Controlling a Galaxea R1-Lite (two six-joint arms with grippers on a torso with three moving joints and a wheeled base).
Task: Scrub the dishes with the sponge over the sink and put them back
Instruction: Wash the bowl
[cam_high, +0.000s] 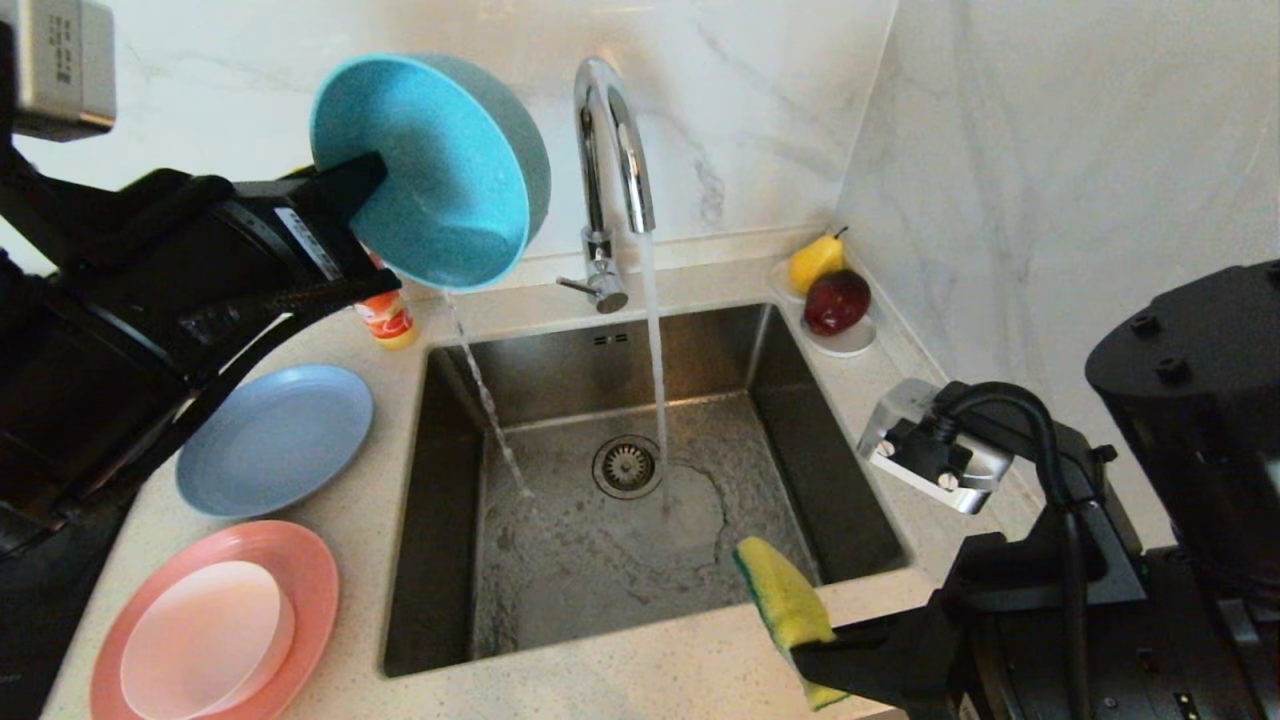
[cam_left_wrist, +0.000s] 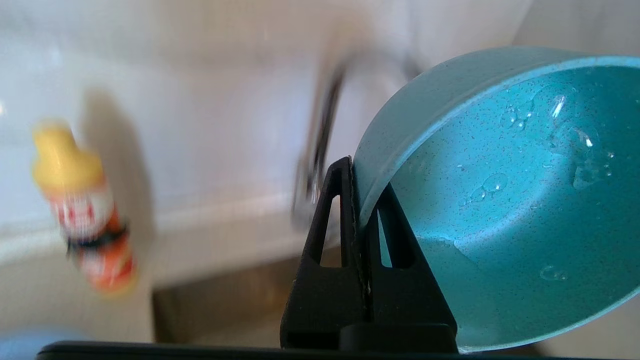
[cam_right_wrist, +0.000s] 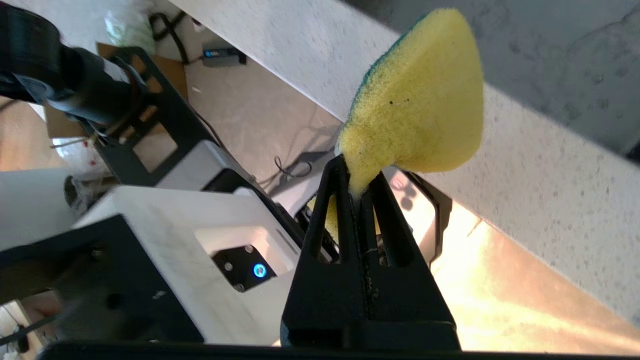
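While water is running from the tap (cam_high: 612, 150) into the sink (cam_high: 640, 500), the left gripper (cam_high: 365, 180) at ten o'clock is pinching the tilted teal bowl (cam_high: 430, 165) by its rim, spilling water. Toward five o'clock, the right gripper (cam_high: 815, 655) is clamping the sponge (cam_high: 785, 600) over the bench (cam_high: 640, 690) edge.

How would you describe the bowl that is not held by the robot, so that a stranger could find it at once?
Start at the steel sink and look to the counter on the robot's left, where two plates lie. The pale pink-white bowl sits inside the nearer one, the salmon-pink plate. It is the only bowl resting on the counter; the teal bowl is held up in the air, and the grey-blue plate is bare.
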